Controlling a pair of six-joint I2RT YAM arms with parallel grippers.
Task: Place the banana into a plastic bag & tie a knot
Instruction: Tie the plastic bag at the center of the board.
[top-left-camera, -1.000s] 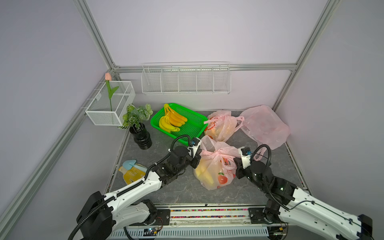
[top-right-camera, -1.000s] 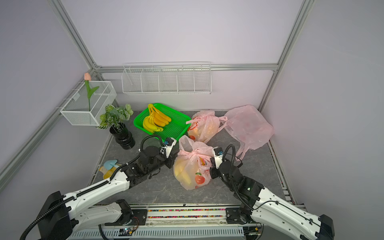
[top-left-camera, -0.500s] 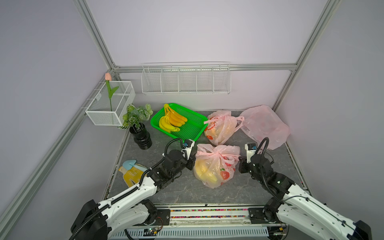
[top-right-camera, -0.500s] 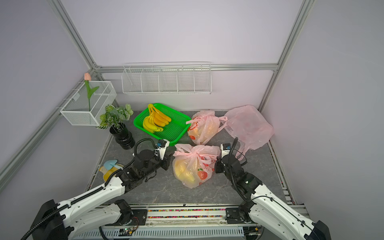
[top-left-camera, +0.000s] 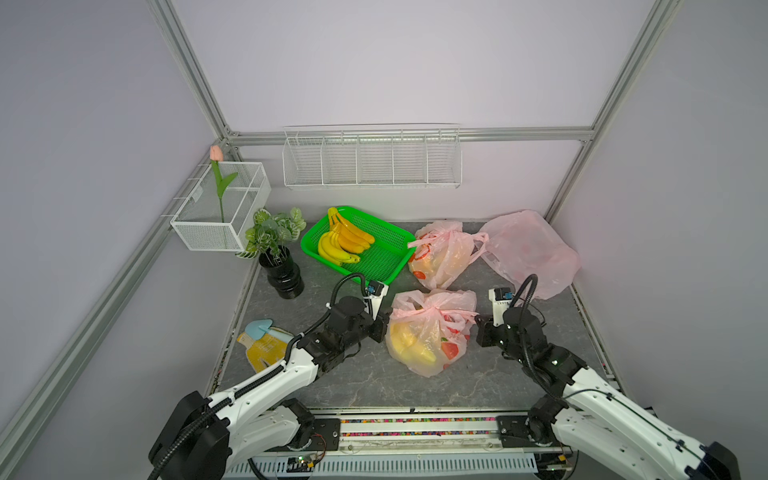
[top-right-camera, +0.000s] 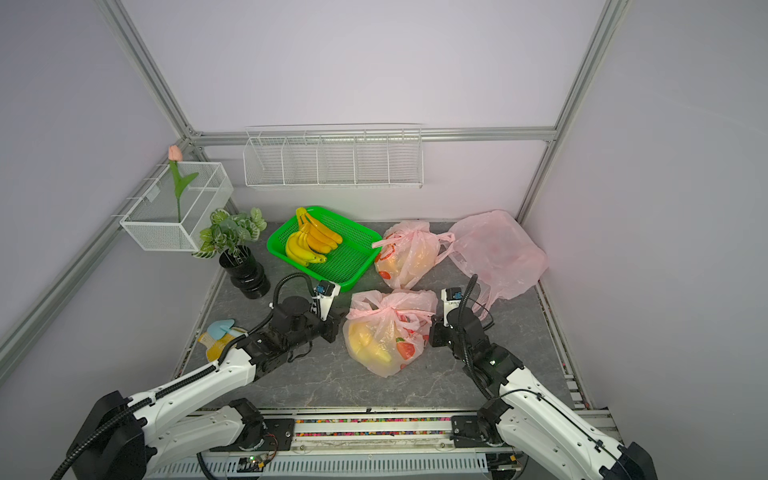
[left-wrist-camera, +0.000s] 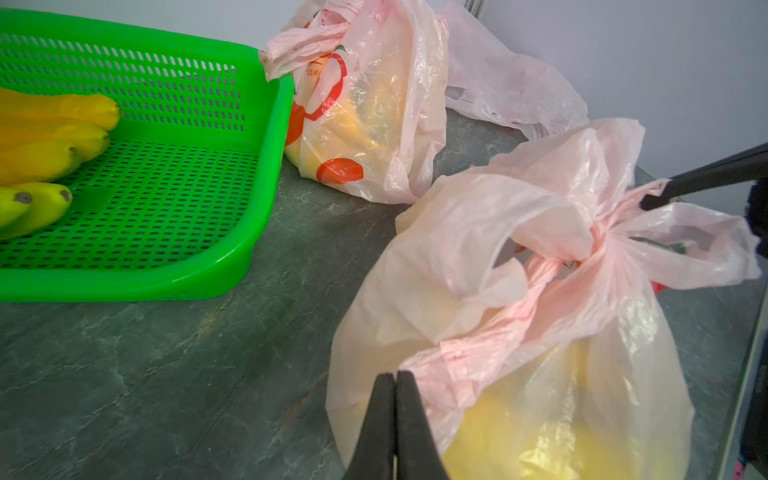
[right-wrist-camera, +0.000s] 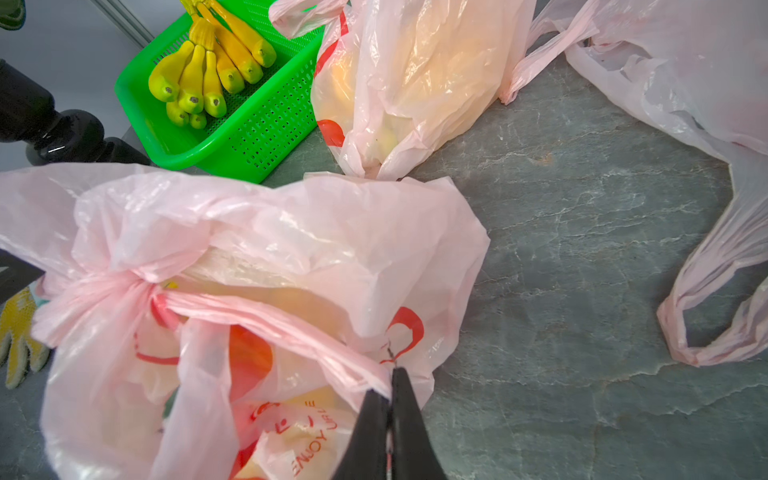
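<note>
on the grey table (top-left-camera: 374, 386) the pink plastic bag (top-left-camera: 430, 336) sits between the two arms, the banana (top-left-camera: 409, 345) a yellow lump inside. its tails run in one line through the knot (left-wrist-camera: 598, 245), one toward each claw, both about equally near. the right gripper (right-wrist-camera: 390, 374) is pinched tight on its handle (right-wrist-camera: 270, 320). the left gripper (left-wrist-camera: 394, 376) has its jaws pressed together at the other tail's end, and i can't tell if plastic is caught. any tightening pull would go outward along that line.

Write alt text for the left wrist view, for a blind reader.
Two closed black fingers pinch a handle end of a knotted pink plastic bag with something yellow inside. Behind it stand a green basket of bananas and another tied bag.
</note>
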